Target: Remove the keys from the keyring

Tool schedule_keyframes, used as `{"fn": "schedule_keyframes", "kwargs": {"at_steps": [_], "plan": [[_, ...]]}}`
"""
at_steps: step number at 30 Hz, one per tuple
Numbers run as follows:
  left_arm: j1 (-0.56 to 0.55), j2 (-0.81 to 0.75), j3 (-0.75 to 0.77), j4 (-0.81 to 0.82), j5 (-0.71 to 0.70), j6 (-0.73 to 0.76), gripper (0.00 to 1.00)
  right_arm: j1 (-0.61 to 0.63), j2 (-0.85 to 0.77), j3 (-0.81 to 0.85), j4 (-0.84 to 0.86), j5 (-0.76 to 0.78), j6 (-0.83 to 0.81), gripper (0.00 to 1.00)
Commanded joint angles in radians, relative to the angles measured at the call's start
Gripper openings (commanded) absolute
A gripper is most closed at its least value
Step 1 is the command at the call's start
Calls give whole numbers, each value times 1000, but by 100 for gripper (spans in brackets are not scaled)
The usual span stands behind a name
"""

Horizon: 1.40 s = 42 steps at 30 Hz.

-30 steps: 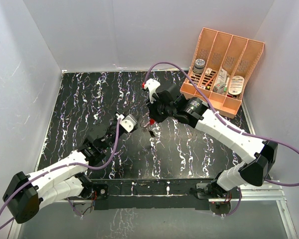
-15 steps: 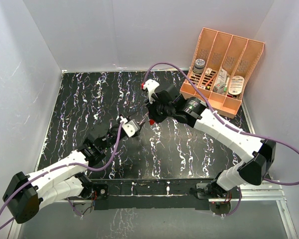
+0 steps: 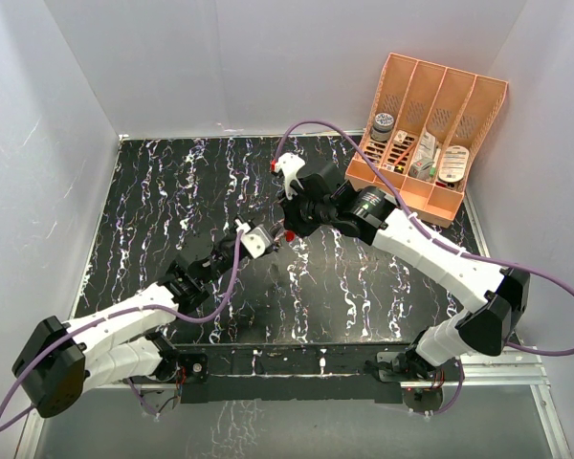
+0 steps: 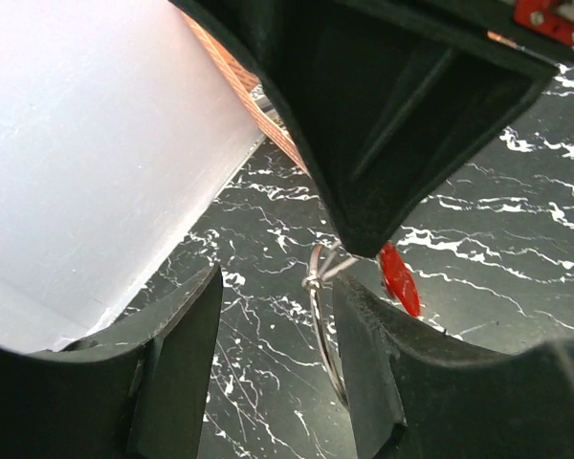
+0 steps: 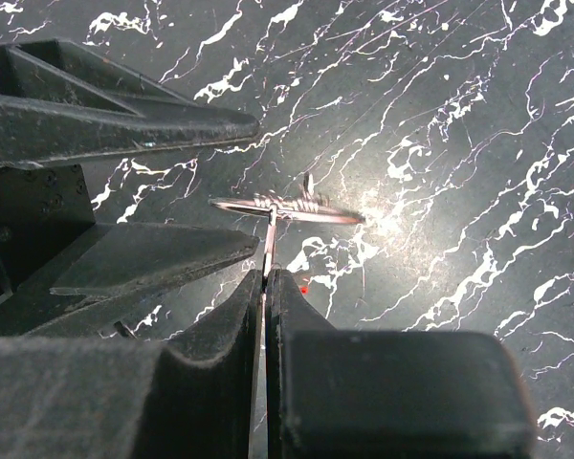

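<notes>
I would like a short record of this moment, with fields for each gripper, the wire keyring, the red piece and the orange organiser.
left gripper: open, fingers either side of the thin silvery wire keyring, not closed on it
right gripper: shut on a thin silvery metal strip joined to the keyring; key or not, unclear
small red piece: hangs beside the keyring, below the right gripper's tip
orange plastic organiser: far right corner of the black marbled table

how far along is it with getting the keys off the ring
Done: nothing shows as removed yet. In hand: the right gripper pinches what looks like a key joined to the keyring, while the open left gripper straddles the ring. Left: every removal; the red piece hangs there too.
</notes>
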<state>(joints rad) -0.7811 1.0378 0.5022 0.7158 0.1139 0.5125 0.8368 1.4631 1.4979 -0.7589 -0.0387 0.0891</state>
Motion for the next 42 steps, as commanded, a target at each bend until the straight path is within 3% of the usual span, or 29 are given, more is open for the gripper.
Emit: {"fn": "schedule_keyframes", "kwargs": {"at_steps": [1, 11, 22, 42], "plan": [[-4, -5, 1, 124, -30, 13, 48, 1, -33, 35, 64, -20, 15, 0], [-4, 12, 4, 100, 18, 1, 47, 1, -27, 41, 72, -18, 18, 0], [-4, -131, -30, 6, -13, 11, 47, 1, -26, 44, 72, 13, 17, 0], [-5, -94, -38, 22, 45, -39, 47, 1, -31, 44, 104, -6, 30, 0]]}}
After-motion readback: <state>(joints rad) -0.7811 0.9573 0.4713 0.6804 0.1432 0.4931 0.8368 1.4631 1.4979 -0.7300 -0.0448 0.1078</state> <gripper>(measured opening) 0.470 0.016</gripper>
